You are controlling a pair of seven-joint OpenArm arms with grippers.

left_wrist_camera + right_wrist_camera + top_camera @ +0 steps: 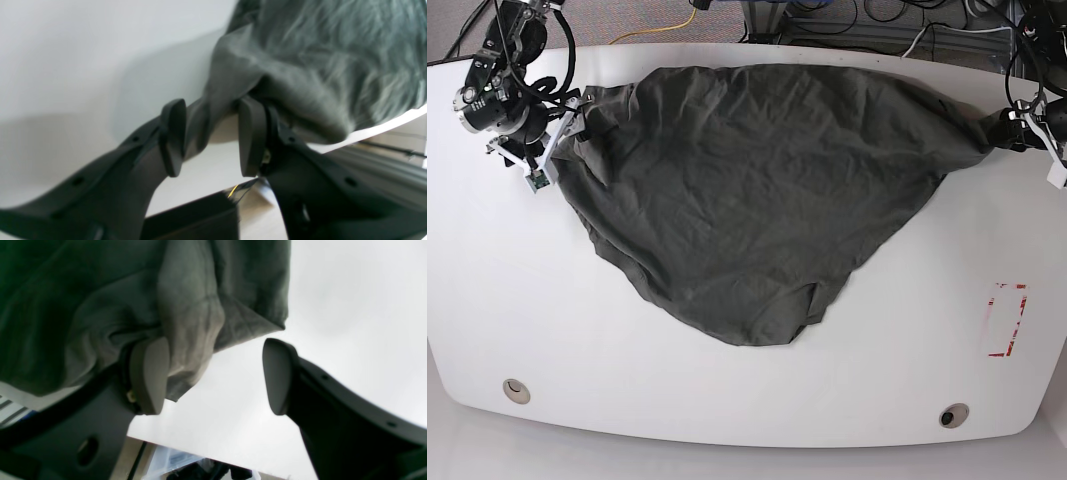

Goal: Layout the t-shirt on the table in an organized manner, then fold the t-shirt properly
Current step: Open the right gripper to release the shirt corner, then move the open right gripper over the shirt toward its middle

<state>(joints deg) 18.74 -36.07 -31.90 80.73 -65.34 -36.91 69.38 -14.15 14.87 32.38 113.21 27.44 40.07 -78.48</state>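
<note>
Cloth of the shirt hangs between the parted fingers of the left gripper. Right gripper gapes wide, shirt brushing one pad. Base view: shirt spread across the table, corners at both far grippers.

A glossy white tabletop with curved edges carries a dark grey-green t-shirt, spread wrinkled from its centre up toward 12 o'clock. A red tape rectangle lies at 4 o'clock. Two round grommet holes sit at 7 o'clock and 5 o'clock.
</note>
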